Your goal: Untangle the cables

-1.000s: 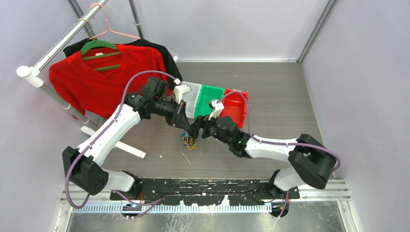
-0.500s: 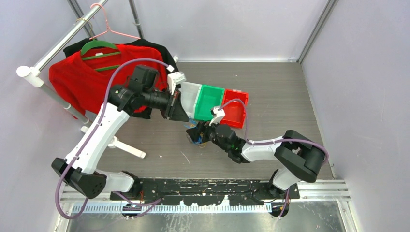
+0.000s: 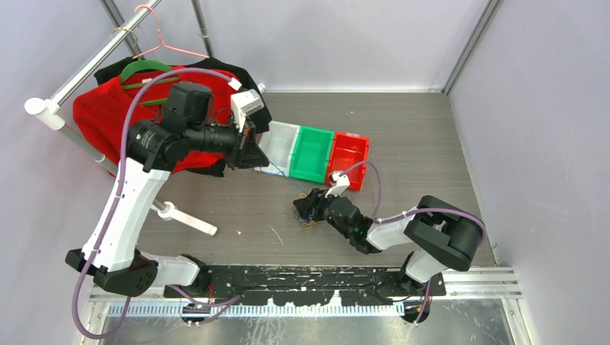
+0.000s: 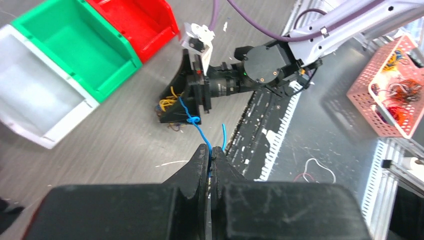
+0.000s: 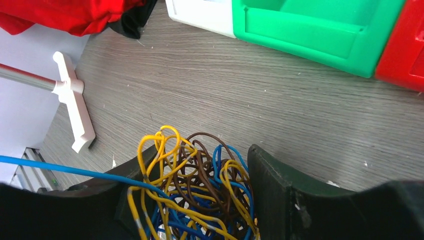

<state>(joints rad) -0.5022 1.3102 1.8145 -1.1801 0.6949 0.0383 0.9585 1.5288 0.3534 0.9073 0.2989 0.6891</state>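
The cables are a fist-sized clump (image 5: pixel 200 195) of yellow, brown and blue strands. My right gripper (image 5: pixel 195 167) is open around the clump, which fills the gap between its two fingers. It sits low over the table in the top view (image 3: pixel 306 210). My left gripper (image 4: pixel 210 150) is shut on one blue strand (image 4: pixel 199 130). This strand runs taut from its tips down to the clump (image 4: pixel 170 102). In the top view my left gripper (image 3: pixel 253 157) is raised to the left of the clump, near the white bin. The blue strand also shows in the right wrist view (image 5: pixel 50 166).
White (image 3: pixel 277 144), green (image 3: pixel 311 152) and red (image 3: pixel 350 157) bins stand in a row behind the clump. A clothes rack with a red sweater (image 3: pixel 108 115) stands at the left, its white foot (image 3: pixel 183 218) on the table. A pink basket (image 4: pixel 385 95) of wires stands beyond the table edge.
My left gripper has lifted and pulled back to the left, drawing the blue strand out of the clump. My right gripper has moved nearer and lower with the clump.
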